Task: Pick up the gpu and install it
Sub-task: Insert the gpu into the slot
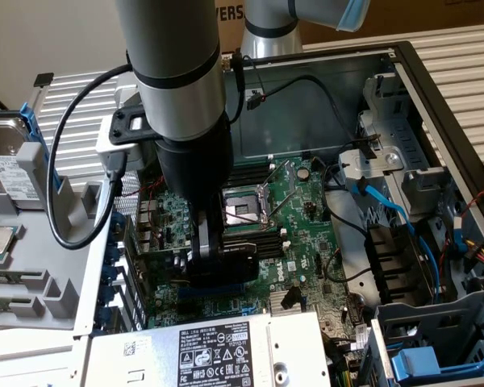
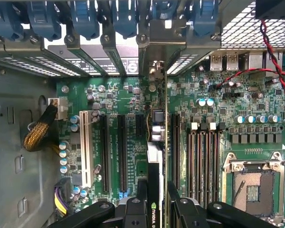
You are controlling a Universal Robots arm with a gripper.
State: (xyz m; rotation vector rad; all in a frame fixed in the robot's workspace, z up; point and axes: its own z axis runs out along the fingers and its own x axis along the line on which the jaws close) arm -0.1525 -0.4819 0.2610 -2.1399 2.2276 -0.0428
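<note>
Soft, even light; the arm (image 1: 181,89) shades the motherboard (image 1: 306,218), and slot openings (image 2: 61,45) glare white.

The open computer case (image 1: 431,89) carries the green motherboard (image 1: 298,211), a power supply (image 1: 218,353) and grey drive cages (image 1: 387,133).

Behind where I work, the upper left of the exterior view is a plain pale wall (image 1: 56,32), bare and evenly lit. Along the top edge, toward the right, stands a brown cardboard box (image 1: 403,20). Near the top middle is the box's brown side, printed with large dark letters, cut off by the frame. A white ribbed surface (image 1: 460,64) runs down the upper right, its ridges catching the light, and the same ribbing shows at the middle left, below the wall. The light is soft and even. At the right edge lies a brown strip I cannot make out.
</note>
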